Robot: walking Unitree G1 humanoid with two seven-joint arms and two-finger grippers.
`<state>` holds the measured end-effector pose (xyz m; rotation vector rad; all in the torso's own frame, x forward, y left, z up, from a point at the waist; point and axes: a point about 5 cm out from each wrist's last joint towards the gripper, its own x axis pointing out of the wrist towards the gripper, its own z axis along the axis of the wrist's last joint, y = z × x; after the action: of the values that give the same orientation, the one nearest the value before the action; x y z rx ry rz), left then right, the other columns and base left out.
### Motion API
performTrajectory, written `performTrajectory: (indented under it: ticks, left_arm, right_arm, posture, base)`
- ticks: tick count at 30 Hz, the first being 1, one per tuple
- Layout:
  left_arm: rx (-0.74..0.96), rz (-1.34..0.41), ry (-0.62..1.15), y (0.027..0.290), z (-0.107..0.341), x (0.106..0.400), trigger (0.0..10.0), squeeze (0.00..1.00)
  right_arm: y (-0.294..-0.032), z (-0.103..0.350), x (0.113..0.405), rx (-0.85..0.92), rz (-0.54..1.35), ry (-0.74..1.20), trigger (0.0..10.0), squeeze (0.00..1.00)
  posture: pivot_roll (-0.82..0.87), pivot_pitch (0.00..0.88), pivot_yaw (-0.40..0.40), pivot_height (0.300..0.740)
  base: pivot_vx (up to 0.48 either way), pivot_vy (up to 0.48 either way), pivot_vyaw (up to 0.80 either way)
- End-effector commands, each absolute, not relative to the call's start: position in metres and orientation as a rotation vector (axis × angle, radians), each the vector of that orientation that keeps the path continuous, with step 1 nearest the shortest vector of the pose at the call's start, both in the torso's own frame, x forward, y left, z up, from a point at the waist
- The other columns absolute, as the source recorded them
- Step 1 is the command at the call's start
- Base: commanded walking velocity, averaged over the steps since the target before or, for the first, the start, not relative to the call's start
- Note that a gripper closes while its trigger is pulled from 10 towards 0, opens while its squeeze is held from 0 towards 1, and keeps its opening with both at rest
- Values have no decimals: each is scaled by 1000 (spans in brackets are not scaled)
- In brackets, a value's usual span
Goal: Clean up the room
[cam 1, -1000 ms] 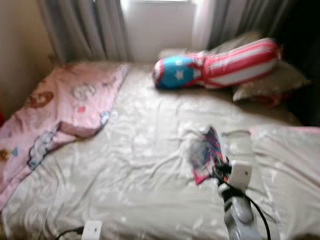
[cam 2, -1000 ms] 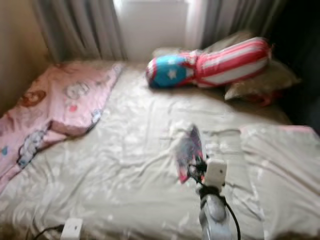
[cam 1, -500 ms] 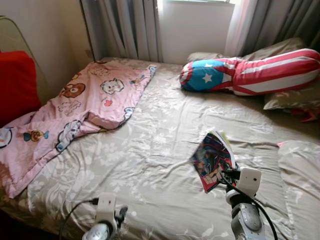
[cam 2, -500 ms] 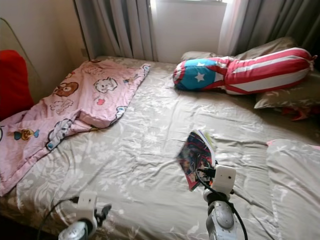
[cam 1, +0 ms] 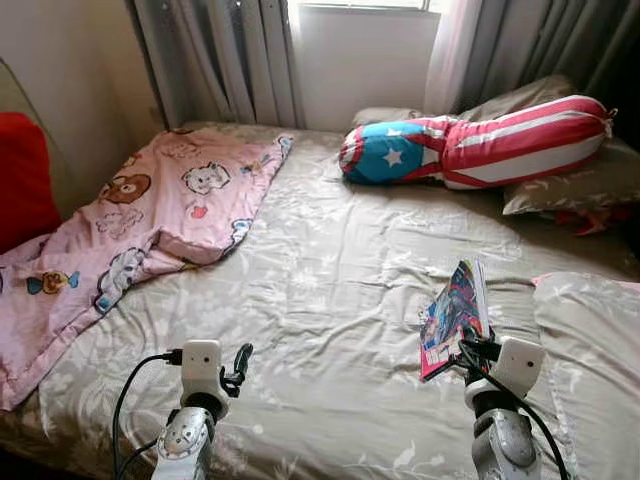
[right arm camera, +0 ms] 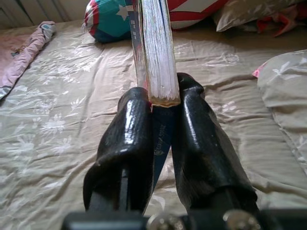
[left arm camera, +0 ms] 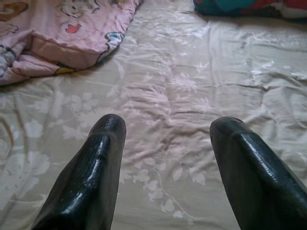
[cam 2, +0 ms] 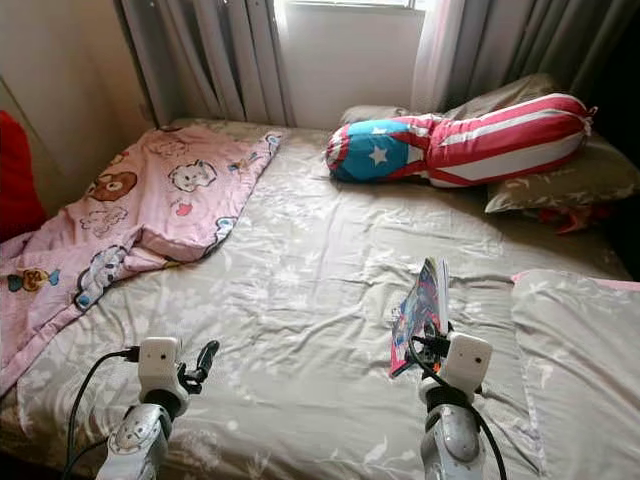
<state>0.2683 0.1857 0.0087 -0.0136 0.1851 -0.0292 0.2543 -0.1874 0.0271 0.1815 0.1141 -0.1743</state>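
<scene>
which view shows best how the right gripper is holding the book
The right wrist view: the book stands edge-on, pinched between the two black fingers of the right gripper, page block showing. The eye views show its colourful cover held upright above the bed, but the grip is small there.

The top of the book (right arm camera: 154, 52) clamped in my right gripper (right arm camera: 160, 103) is cut off by the frame edge, and its lower edge shows between my fingers (right arm camera: 127, 129).
</scene>
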Motion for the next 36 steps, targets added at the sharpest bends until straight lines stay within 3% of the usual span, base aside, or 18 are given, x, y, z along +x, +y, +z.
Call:
performTrajectory:
  ticks: [1, 6, 14, 31, 36]
  left_arm:
    - [-39, -19, 164, 184, 12, 270, 10000, 0]
    - [-47, -27, 136, 181, 18, 273, 10000, 0]
    - [-46, -31, 129, 181, 21, 273, 10000, 0]
    - [-76, -47, 90, 174, 36, 284, 10000, 0]
    - [-74, -44, 95, 175, 37, 284, 10000, 0]
  right_arm:
    - [-189, 39, 259, 180, -182, 51, 10000, 0]
    - [-190, 37, 258, 165, -173, 76, 10000, 0]
    - [-190, 37, 262, 149, -161, 80, 10000, 0]
    - [-190, 42, 263, 163, -171, 71, 10000, 0]
    - [-189, 44, 265, 160, -173, 56, 10000, 0]
  posture:
    - [-108, 0, -4, 731]
    - [-118, 0, -1, 731]
    - [-115, 0, -1, 681]
    - [-106, 0, -7, 677]
    - [-101, 0, -8, 638]
  base:
    - [0, 0, 0]
    - [0, 0, 0]
    - [0, 0, 0]
    - [0, 0, 0]
    - [0, 0, 0]
